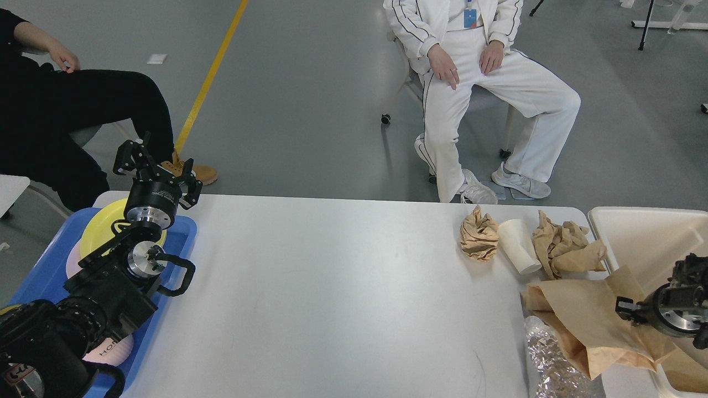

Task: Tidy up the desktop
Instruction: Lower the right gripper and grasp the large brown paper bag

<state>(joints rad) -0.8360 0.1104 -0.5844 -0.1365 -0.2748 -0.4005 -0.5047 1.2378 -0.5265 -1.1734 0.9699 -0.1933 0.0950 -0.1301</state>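
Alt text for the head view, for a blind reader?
A white desktop holds brown crumpled paper, a white paper cup and foil at its right end, where the right gripper meets a large brown paper bag beside a cream bin. The left gripper hangs open above a blue tray.
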